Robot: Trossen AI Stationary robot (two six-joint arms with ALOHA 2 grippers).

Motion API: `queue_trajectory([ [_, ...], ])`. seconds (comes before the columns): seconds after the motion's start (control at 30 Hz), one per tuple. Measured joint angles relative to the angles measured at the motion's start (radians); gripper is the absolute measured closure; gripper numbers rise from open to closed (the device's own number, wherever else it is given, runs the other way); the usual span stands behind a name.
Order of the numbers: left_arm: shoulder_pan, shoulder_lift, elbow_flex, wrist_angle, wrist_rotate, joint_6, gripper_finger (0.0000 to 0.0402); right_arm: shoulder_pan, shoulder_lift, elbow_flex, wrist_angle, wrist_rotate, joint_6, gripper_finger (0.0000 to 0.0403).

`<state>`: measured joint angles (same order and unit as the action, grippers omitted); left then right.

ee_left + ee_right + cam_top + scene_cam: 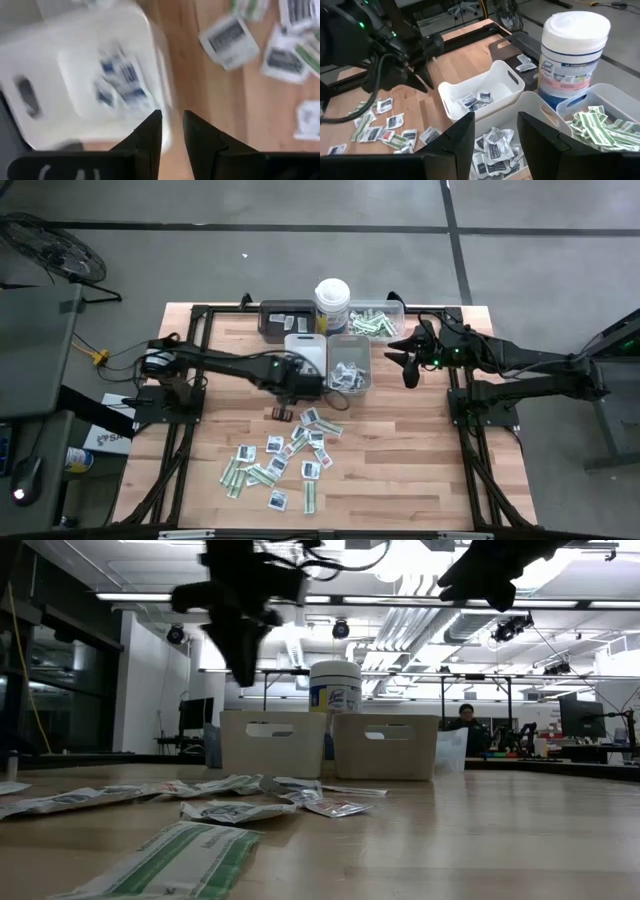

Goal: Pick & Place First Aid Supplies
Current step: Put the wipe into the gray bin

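While the packets (283, 456) lie scattered on the near table, the left gripper (171, 131) hangs by the white tray (75, 75), fingers slightly apart and empty, probably sorting. The right gripper (495, 131) waits open.

White sachets (274, 444) with dark marks, green-and-white strips (233, 477), pale wood table (400, 460).

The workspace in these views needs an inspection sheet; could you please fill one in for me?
Surface: pale wooden tabletop, dark frame.
Job's things: small white and green-striped flat packets scattered loose at the front; more lie in the white tray, the grey tray and the clear tray.
Clutter: tall white lidded canister; dark tray.
Hands: left hand empty, over the white tray's edge; right hand open, to the right of the trays.
Cables: along the arms.
Surroundings: person seated behind.
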<state>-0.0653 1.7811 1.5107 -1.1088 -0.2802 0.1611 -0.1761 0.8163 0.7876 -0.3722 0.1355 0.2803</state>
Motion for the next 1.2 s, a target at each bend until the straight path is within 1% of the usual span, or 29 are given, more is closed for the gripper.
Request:
queue_trajectory([
  [0.03,-0.011,-0.024,-0.039,0.007,0.001,-0.032,0.0328,0.000,0.000,0.000,0.001,-0.004,0.000,0.0261],
  [0.17,-0.054,-0.136,-0.200,0.120,0.024,-0.152,0.0328,0.000,0.000,0.000,-0.001,-0.005,-0.004,0.0261],
  [0.27,-0.082,-0.206,-0.321,0.250,0.057,-0.247,0.0328,0.000,0.000,0.000,-0.001,-0.005,-0.015,0.0261],
  [0.37,-0.100,-0.240,-0.431,0.398,0.096,-0.342,0.0327,0.000,0.000,0.000,-0.001,-0.005,-0.018,0.0261],
  [0.53,-0.100,-0.238,-0.554,0.657,0.191,-0.402,0.0309,0.000,0.000,0.000,-0.002,-0.007,-0.019,0.0261],
  [0.6,-0.099,-0.218,-0.573,0.757,0.201,-0.422,0.0293,0.000,0.000,0.000,-0.007,-0.010,-0.019,0.0261],
  [0.73,-0.099,-0.181,-0.573,0.793,0.188,-0.432,0.0252,0.000,0.001,0.000,-0.007,-0.010,-0.019,0.0261],
  [0.83,-0.099,-0.149,-0.574,0.819,0.187,-0.431,0.0231,0.000,0.000,0.000,-0.010,-0.010,-0.021,0.0261],
  [0.93,-0.099,-0.121,-0.574,0.824,0.177,-0.433,0.0226,0.000,0.000,0.000,-0.014,-0.011,-0.026,0.0261],
  [1.2,-0.099,-0.067,-0.574,0.829,0.079,-0.481,0.0225,0.000,0.000,0.000,-0.020,-0.011,-0.026,0.0261],
])
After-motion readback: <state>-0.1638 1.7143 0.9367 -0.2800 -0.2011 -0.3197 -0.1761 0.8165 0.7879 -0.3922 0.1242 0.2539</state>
